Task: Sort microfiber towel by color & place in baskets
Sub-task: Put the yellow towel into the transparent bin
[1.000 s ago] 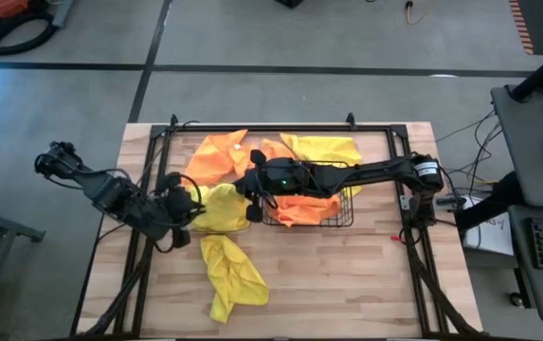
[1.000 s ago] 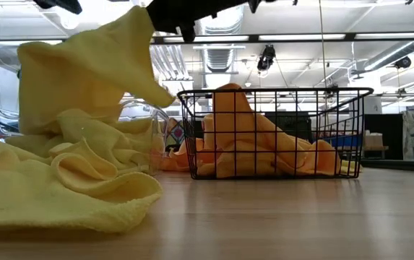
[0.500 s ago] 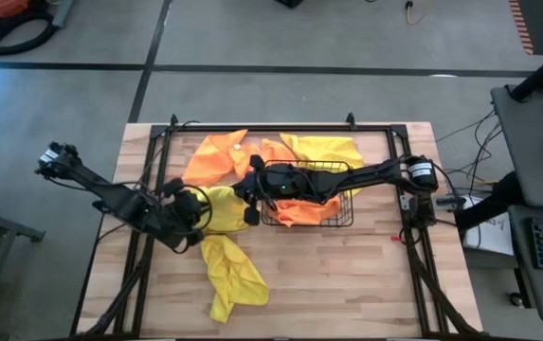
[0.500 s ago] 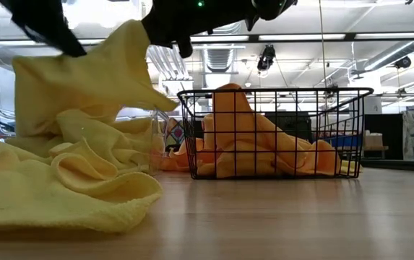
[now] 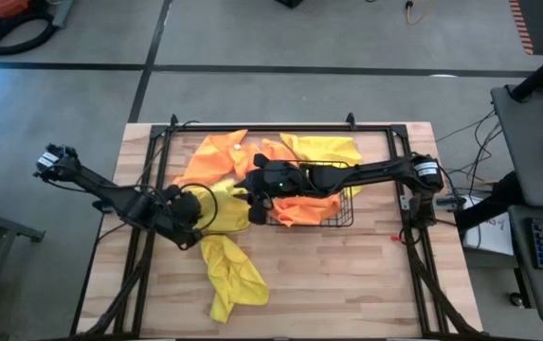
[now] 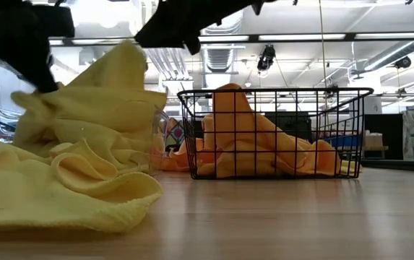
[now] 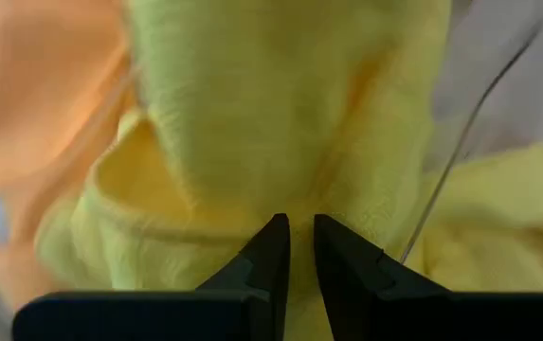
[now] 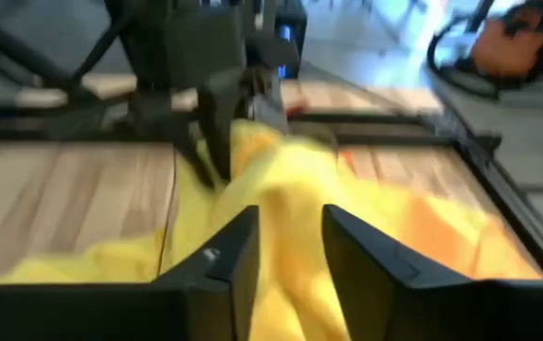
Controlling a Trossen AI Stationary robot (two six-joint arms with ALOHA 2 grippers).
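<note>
Jaws first: my left jaws are nearly closed, pinching a fold of a yellow towel that lies heaped at the clear basket, just left of the wire basket. My right jaws stand parted with the same yellow cloth running between the fingers, and whether they press on it I cannot tell. Both sets meet over that one towel, left of the tabletop's middle.

Orange towels already fill the wire basket. Another orange towel lies loose at the far left, a yellow one lies beyond the wire basket, and a third yellow towel sprawls on the near side.

I judge this to be a yellow towel being handed or settled into the clear basket, with the sort perhaps half done. Next, one pair of jaws should let go so the other can drop the cloth fully inside; the risk is a corner trailing over the rim.
</note>
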